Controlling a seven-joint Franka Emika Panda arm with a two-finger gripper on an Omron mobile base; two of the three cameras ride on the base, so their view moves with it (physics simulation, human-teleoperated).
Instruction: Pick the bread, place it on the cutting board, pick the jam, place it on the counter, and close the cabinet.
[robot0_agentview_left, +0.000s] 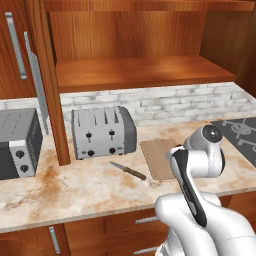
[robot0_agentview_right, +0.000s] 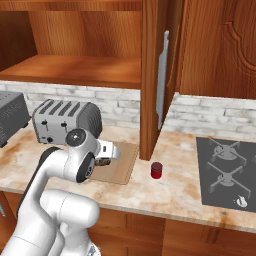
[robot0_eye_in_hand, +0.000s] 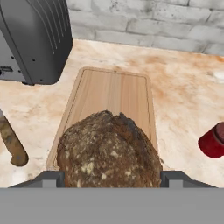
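1. Holding the bread, the fingers sit clamped on its two sides, just above the near end of the cutting board.
2. Risk, as I judge it: letting go this close to the near edge could send the loaf rolling off the cutting board towards the knife or the jam; the lumpy round shape would cause it.
3. Orientation: the bread is roughly round, no clear long axis; the cutting board runs lengthwise away towards the brick wall.
4. The jam stands on the counter, right of the cutting board; the cabinet is open.
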